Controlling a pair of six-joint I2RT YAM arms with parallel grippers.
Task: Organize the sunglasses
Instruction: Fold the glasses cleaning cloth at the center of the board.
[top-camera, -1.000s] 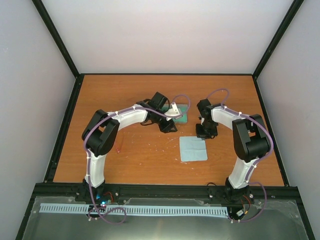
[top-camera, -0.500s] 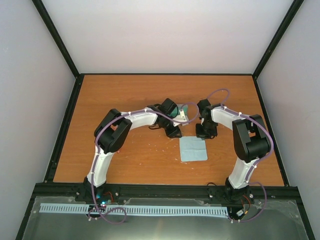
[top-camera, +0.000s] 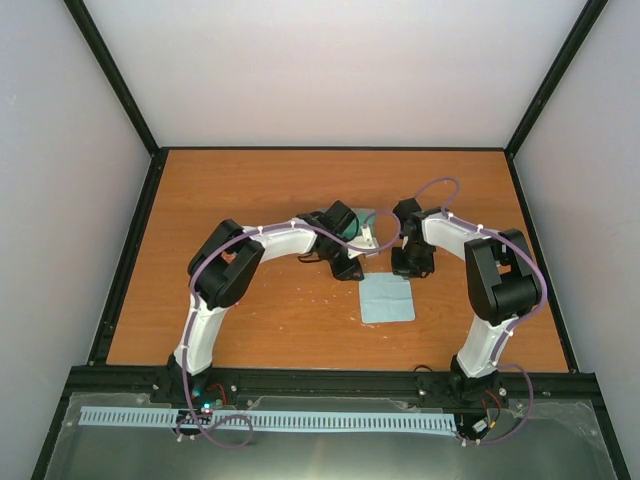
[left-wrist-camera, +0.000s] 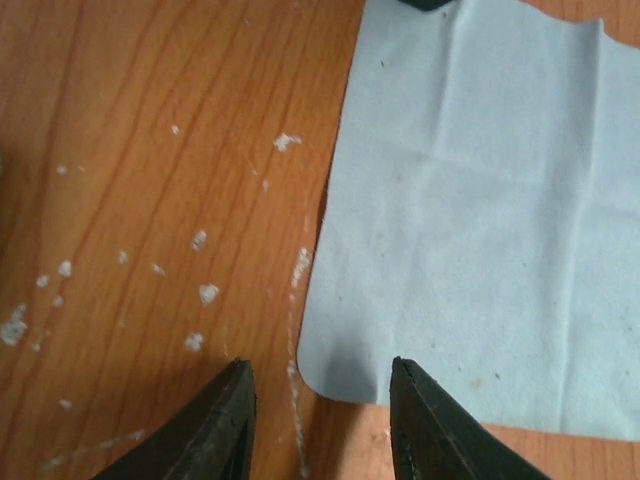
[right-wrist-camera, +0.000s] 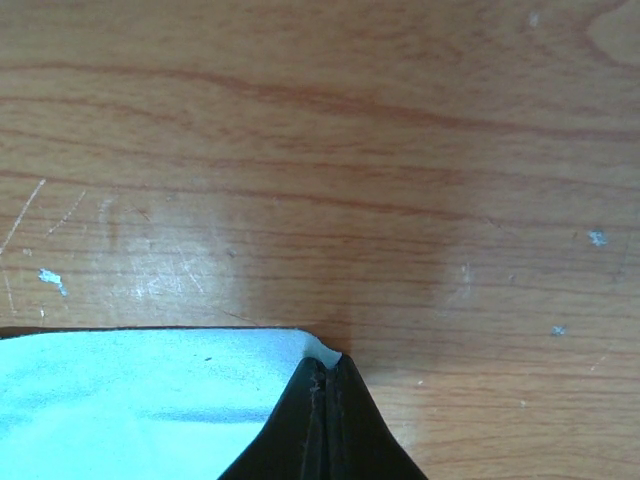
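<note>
The wooden table (top-camera: 250, 320) carries the light blue cloth (top-camera: 387, 300), spread flat at centre frame. The right gripper (right-wrist-camera: 322, 365) is closed on its upper right corner, apparently pinching it. The left gripper (left-wrist-camera: 318, 405) hangs parted over the upper left corner, likely to take it. The sunglasses show in no view.

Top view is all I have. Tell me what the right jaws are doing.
Observer: The right jaws are shut, pinching one corner of the blue cloth.
Operator: Now report the left jaws.
Observer: The left jaws are open. In the left wrist view, another rounded corner of the cloth lies just ahead, in the gap between them.
Operator: Check both wrist views for the sunglasses.
Observer: Neither shows them, only the cloth and the speckled wooden table.
</note>
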